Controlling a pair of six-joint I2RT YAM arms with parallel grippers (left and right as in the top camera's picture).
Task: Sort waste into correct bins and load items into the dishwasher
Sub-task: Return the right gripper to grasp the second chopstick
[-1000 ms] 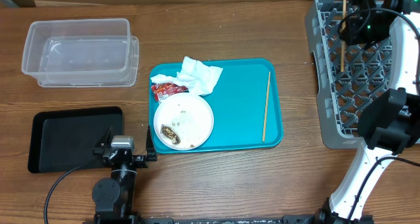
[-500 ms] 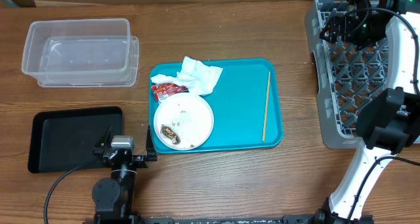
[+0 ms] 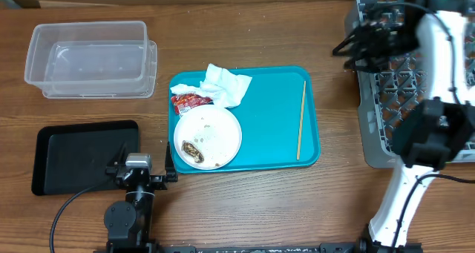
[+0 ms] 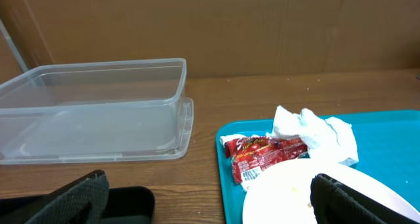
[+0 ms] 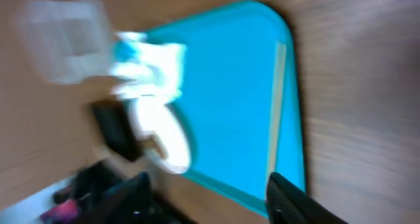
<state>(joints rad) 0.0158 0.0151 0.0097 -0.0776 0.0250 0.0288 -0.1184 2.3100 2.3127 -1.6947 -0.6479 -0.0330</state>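
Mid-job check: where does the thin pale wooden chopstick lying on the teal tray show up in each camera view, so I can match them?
Overhead: the thin pale wooden chopstick lies lengthwise along the right side of the teal rectangular plastic tray.
Left wrist: the chopstick is not in the picture; only part of the tray shows.
Right wrist: blurred, the chopstick is a pale strip near the right edge of the tray.
Shared landmark: the teal tray, seen in all three views.

tub (image 3: 89, 60): clear glossy plastic | napkin (image 3: 226, 86): crumpled paper | table (image 3: 245, 208): wood grain | black tray (image 3: 74, 156): matt
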